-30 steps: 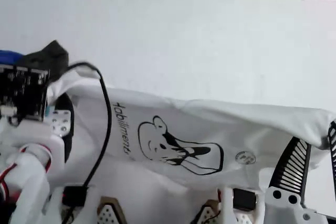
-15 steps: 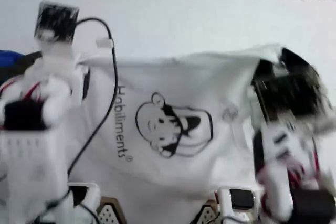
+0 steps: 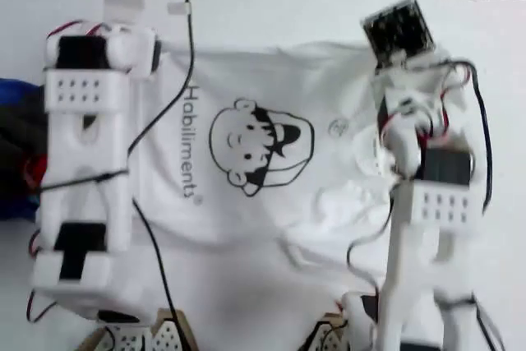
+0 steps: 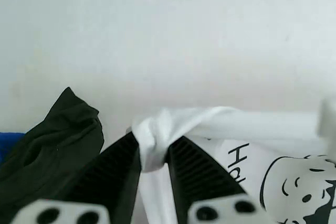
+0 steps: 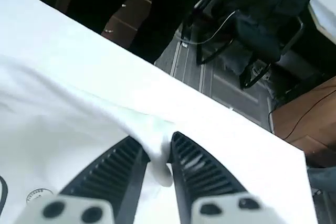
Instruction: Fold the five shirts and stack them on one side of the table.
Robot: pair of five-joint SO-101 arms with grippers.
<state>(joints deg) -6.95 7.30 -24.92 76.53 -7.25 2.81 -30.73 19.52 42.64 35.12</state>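
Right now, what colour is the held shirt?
White shirt, black cartoon print; high view shows it best.

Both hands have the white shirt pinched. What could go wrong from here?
The left hand grips only a small bunched knot of the white shirt, so the fabric may slip out under tension. A black cable lies across the shirt and might snag or drag it. The dark garment lies close beside that hand and could get caught up.
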